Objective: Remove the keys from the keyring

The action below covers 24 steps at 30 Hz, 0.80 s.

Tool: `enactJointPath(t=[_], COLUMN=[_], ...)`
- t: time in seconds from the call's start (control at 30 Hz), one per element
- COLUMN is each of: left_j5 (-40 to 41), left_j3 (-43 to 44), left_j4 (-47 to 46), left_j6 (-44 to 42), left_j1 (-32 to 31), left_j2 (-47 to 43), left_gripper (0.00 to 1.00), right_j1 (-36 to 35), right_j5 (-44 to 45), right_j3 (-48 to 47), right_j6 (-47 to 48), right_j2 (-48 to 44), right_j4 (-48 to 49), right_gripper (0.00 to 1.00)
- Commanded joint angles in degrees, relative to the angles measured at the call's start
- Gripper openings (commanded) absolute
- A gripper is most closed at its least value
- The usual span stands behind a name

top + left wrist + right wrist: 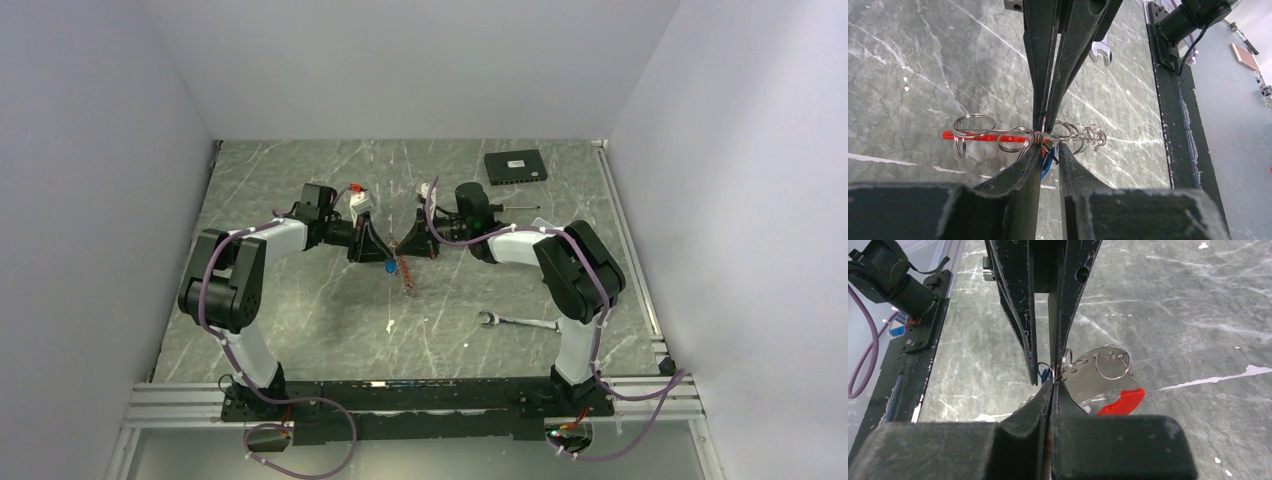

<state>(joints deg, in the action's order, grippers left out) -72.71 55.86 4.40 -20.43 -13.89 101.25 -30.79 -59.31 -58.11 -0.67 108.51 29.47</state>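
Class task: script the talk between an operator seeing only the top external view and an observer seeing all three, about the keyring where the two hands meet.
Operator: Is the right hand shut on the keyring?
Observer: Yes; the right wrist view shows its fingers pressed together on it.
Operator: What hangs on it?
Observer: The left wrist view shows several wire rings along a red strip.
Operator: And the blue key?
Observer: Its head sits in the gap between the fingers of the left hand.
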Motion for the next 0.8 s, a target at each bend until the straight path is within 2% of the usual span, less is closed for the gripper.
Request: enactJointPath(t=[0.0,0.13,0.3,0.77], left_j5=[-1.8,-1.6,-1.5,-2.1], left_j3=[1.2,1.2,1.2,1.1], left_j4=[0.2,-0.4,-2.7,-3.9], left_j6=[-0.5,0.4,2.7,3.8], left_j1=[-1.2,-1.2,-1.2,0.3], left_j2=[-0.7,-0.4,-0.8,-2.1], left_gripper=[0.22,0.19,0.22,0.22], right_j1=[0.0,-0.1,-0.2,-0.4], right_j5=[-1.3,-1.6,-2.5,-1.9], right_j3=[-0.5,-0.1,0.1,0.2], right_j6=[-0.2,-0.3,-1.3,2.7], right_j2=[-2.3,-2.2,-1.8,-1.2], right_j4=[5.1,5.5,6.5,2.8], right_gripper=[0.0,0.0,0.0,0.0])
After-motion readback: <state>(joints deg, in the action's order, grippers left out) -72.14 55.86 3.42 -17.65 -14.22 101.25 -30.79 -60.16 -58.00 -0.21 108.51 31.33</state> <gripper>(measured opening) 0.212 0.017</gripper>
